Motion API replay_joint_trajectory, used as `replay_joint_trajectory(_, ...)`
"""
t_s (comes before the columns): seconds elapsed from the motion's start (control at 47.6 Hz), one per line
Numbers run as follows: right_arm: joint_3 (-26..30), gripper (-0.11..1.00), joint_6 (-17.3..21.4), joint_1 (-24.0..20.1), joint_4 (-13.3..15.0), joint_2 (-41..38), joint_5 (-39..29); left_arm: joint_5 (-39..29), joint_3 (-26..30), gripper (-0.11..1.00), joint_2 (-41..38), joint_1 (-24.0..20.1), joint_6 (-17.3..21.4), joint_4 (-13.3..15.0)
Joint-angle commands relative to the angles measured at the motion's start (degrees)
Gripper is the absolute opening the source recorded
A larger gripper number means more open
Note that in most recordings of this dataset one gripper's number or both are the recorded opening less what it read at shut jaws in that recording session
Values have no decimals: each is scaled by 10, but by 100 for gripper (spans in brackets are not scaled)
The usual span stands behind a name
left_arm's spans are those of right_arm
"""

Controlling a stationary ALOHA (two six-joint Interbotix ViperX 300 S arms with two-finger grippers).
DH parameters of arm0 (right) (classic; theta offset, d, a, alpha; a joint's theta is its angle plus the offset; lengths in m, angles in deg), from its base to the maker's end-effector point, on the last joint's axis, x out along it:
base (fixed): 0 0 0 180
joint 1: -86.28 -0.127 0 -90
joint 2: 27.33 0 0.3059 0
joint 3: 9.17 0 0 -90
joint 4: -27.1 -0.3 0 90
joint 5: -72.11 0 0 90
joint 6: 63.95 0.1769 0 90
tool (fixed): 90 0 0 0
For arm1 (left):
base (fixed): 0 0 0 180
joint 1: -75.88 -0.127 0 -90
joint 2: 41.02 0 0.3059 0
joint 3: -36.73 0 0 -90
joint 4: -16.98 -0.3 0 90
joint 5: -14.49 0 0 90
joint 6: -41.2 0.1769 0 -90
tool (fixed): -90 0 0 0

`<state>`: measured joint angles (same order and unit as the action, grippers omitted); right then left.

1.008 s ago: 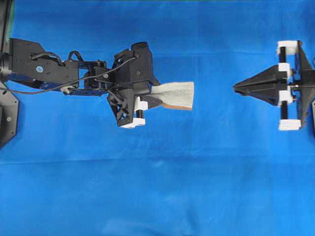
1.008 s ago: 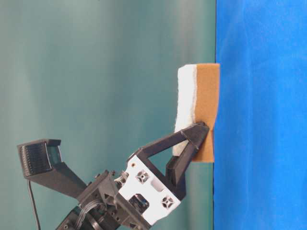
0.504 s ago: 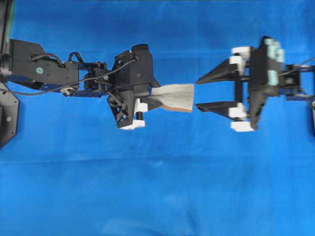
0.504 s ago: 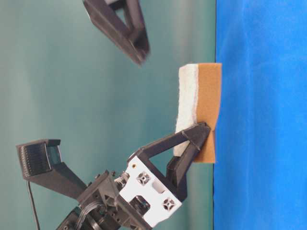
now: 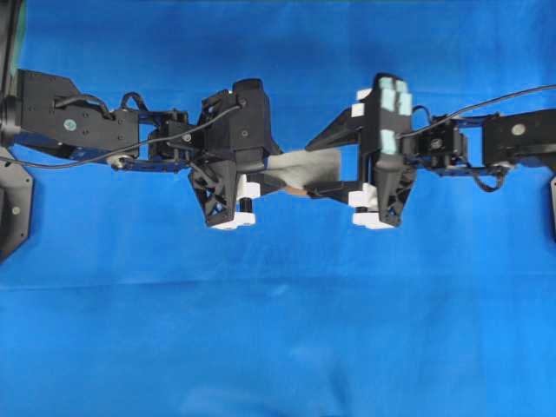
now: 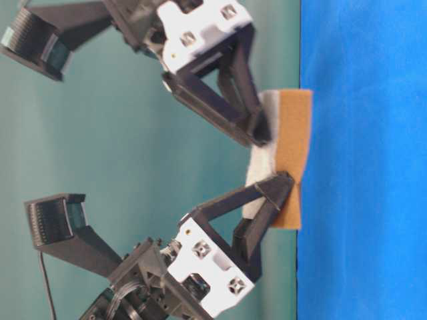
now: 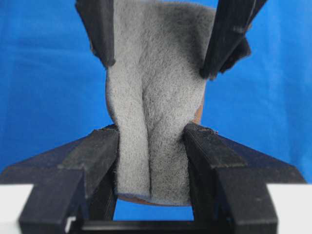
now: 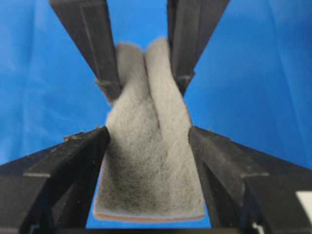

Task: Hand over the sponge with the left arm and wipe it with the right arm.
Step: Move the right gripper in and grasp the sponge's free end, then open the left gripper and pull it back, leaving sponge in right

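From where I am standing, the left arm point(image 5: 95, 130) is reaching in over the blue bench point(image 5: 278, 330) and holding the sponge point(image 5: 300, 165) up in the air, clear of the surface. Its left gripper point(image 7: 151, 141) is pinching the sponge by one end, the two black fingers point(image 7: 97, 151) pressing in from either side so hard that the grey-white fibrous face is creasing down the middle. In the table-level view the orange-brown layer is facing the blue surface and the pale layer is facing away from it.

The right arm point(image 5: 504, 143) is coming in from the opposite side, its teal patches showing on top of the gripper body. The right gripper point(image 8: 148, 134) is standing wide, with its fingers point(image 8: 83, 156) straddling the free end of the sponge. From its own camera the fingers are sitting just beside the sponge's two edges without squeezing it, and that end of the pad is creased rather than lying flat. The two sets of fingertips are pointing at each other, close along the sponge.
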<state>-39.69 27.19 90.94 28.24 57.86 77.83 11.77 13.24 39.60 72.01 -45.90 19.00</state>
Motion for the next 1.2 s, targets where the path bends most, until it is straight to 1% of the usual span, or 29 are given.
replay_joint_trajectory(0.0, 17, 70, -1, 4, 1, -5, -4, 4, 1, 32, 14, 2, 2, -1)
replay_joint_trajectory(0.126, 19, 70, 0, 4, 1, -19, -8, 4, 1, 28, 14, 1, 3, -1)
replay_joint_trajectory(0.336, 20, 70, 4, 4, 0, -40, -8, 3, 3, 28, 13, 1, 3, -2)
replay_joint_trajectory(0.609, 21, 70, 4, 4, 1, -40, -9, 2, 0, 28, 14, 4, 4, -2)
replay_joint_trajectory(0.714, 21, 68, 0, 4, 1, -40, -9, 3, 1, 28, 14, 6, 4, -3)
replay_joint_trajectory(0.777, 21, 63, -5, 4, 4, -40, -11, 7, 1, 28, 14, 6, 4, -3)
replay_joint_trajectory(0.84, 21, 49, -6, 4, 9, -40, -18, 10, 2, 27, 15, 6, 5, -4)
replay_joint_trajectory(0.903, 22, 34, -7, 4, 13, -40, -29, 10, 2, 22, 15, 6, 8, -4)
replay_joint_trajectory(0.945, 23, 27, -7, 4, 14, -38, -36, 10, 3, 22, 15, 5, 11, -4)
replay_joint_trajectory(1.176, 21, 26, -7, 4, 14, -25, -43, 21, 0, 22, 21, 5, 16, -4)
